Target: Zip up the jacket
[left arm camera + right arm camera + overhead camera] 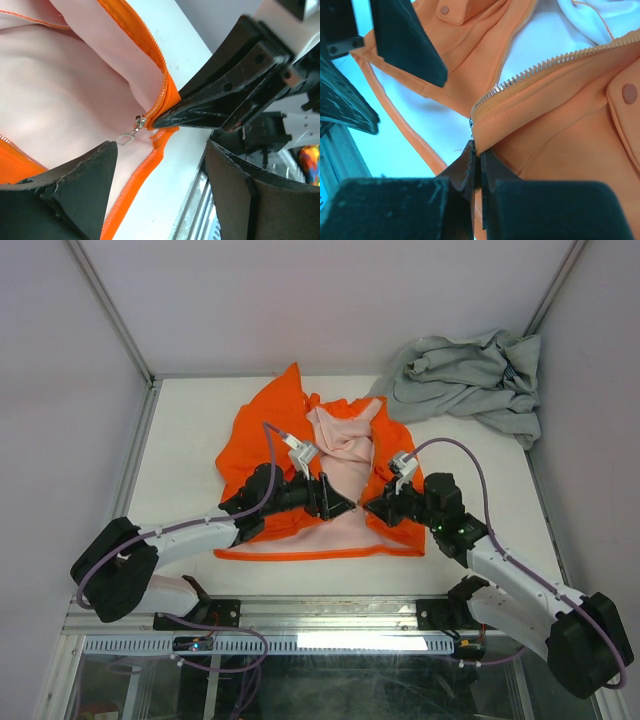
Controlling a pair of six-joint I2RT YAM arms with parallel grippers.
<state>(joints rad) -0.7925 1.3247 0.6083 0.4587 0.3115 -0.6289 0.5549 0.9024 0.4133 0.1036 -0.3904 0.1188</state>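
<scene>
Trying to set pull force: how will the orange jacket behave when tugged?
Probably floppy: the jacket lies rumpled in folds. It would likely bunch, not slide whole, though the right gripper pinches one edge. The metal zipper pull may slip.

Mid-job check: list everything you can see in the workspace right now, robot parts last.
table: one, white, under everything
jacket: one, bright orange with pale pink lining, middle of the table, front open
zipper pull: one, silver, at the bottom end of the zipper by the near hem
sweater: one, light grey, bunched in the far right corner
left gripper: one, black, open, close by the zipper pull, not closed on it
right gripper: one, black, shut on the jacket hem at the foot of the zipper
</scene>
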